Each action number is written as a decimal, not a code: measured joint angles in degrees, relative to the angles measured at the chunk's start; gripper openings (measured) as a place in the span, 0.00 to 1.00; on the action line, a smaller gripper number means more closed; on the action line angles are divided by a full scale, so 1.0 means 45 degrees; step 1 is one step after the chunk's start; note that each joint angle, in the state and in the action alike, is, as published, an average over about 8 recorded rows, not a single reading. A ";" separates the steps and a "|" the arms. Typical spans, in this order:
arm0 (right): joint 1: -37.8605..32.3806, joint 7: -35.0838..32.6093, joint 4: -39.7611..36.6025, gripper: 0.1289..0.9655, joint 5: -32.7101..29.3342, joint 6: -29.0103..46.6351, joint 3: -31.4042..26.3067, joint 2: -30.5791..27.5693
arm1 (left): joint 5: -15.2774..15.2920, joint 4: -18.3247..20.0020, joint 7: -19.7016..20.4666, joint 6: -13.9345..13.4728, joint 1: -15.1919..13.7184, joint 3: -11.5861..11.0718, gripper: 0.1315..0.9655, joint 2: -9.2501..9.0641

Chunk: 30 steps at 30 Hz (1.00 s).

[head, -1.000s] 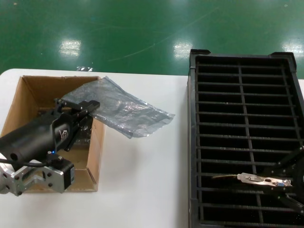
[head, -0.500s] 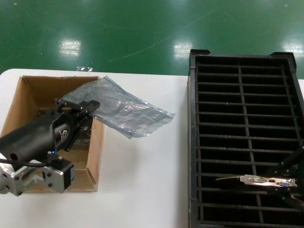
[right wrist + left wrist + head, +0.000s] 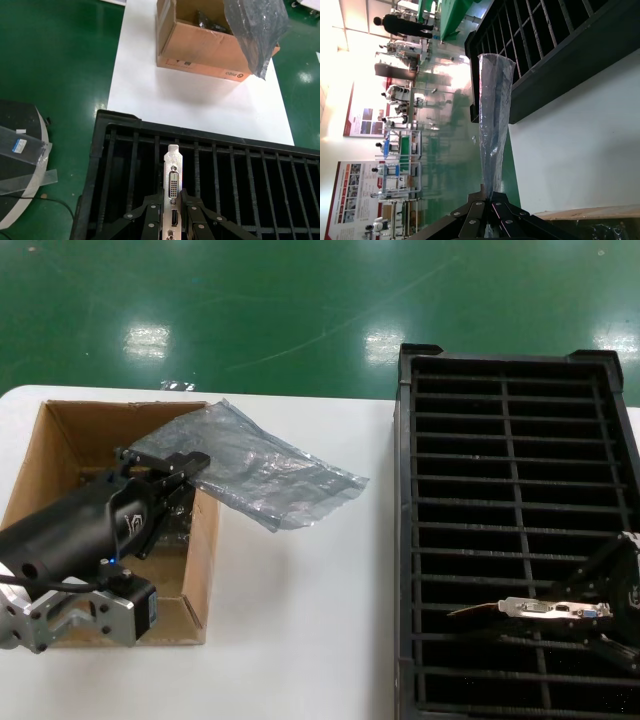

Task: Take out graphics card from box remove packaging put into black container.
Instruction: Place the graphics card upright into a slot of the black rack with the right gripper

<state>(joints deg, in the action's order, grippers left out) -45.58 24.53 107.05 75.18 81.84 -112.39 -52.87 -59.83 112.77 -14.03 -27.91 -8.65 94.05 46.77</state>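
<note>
Graphics card point(image 3: 545, 611): thin dark board with silver end bracket, held over a near-right slot of the black tray point(image 3: 405, 540) at the table's right edge. Cardboard box point(image 3: 205, 550): open, at the left edge. Crinkly translucent bag point(image 3: 265, 475): empty, extending from the box over its right wall above the table.

Green glossy floor point(image 3: 250, 310) w/ bright lamp reflections. A white table point(image 3: 300, 620) stands on it. Far in the hall: workbenches point(image 3: 402, 145), posters on the wall point(image 3: 357, 116), a person point(image 3: 395, 22) standing, strong light.
</note>
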 joint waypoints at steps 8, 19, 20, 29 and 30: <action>-0.0620 -0.0170 -0.0322 0.07 -0.0355 0.0737 -0.0437 0.0339 | 0.0000 0.0000 0.0000 0.0000 0.0000 0.0000 0.01 0.0000; -0.0918 0.0052 0.0004 0.07 -0.0073 0.1300 -0.0250 0.0165 | 0.0000 0.0000 0.0000 0.0000 0.0000 0.0000 0.01 0.0000; -0.0887 0.0112 0.0122 0.07 0.0022 0.1323 -0.0181 0.0098 | 0.0000 0.0000 0.0000 0.0000 0.0000 0.0000 0.01 0.0000; -0.0488 0.0510 0.1031 0.07 0.0667 0.1398 0.0282 -0.0418 | 0.0000 0.0000 0.0000 0.0000 0.0000 0.0000 0.01 0.0000; -0.0457 0.0532 0.1082 0.07 0.0687 0.1395 0.0297 -0.0440 | 0.0000 0.0000 0.0000 0.0000 0.0000 0.0000 0.01 0.0000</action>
<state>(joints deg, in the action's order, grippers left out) -47.64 26.93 111.92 78.27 88.12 -111.05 -54.85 -59.83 112.77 -14.03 -27.91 -8.65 94.05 46.77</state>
